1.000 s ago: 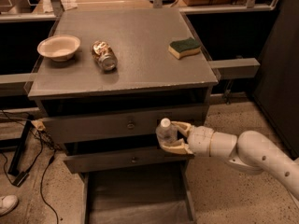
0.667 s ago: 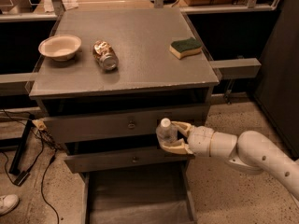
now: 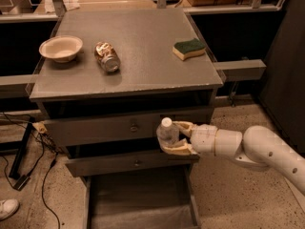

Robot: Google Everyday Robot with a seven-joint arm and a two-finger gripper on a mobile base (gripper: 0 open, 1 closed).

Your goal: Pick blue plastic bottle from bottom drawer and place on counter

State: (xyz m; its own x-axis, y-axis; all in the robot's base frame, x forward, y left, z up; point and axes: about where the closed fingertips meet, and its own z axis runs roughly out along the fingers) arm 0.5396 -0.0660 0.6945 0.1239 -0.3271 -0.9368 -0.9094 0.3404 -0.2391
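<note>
The blue plastic bottle [image 3: 167,131], clear with a white cap, hangs upright in front of the middle drawer. My gripper [image 3: 174,137] is shut on it, reaching in from the right on a white arm. Below, the bottom drawer [image 3: 138,202] stands pulled out, and the part of its grey floor that shows is bare. The counter [image 3: 143,37] lies above the bottle, its front edge just over the cap.
On the counter sit a pale bowl [image 3: 60,48] at the left, a crushed metal can [image 3: 107,57] beside it, and a green-and-yellow sponge [image 3: 189,48] at the right. Cables [image 3: 28,151] and a white shoe [image 3: 8,208] lie on the floor to the left.
</note>
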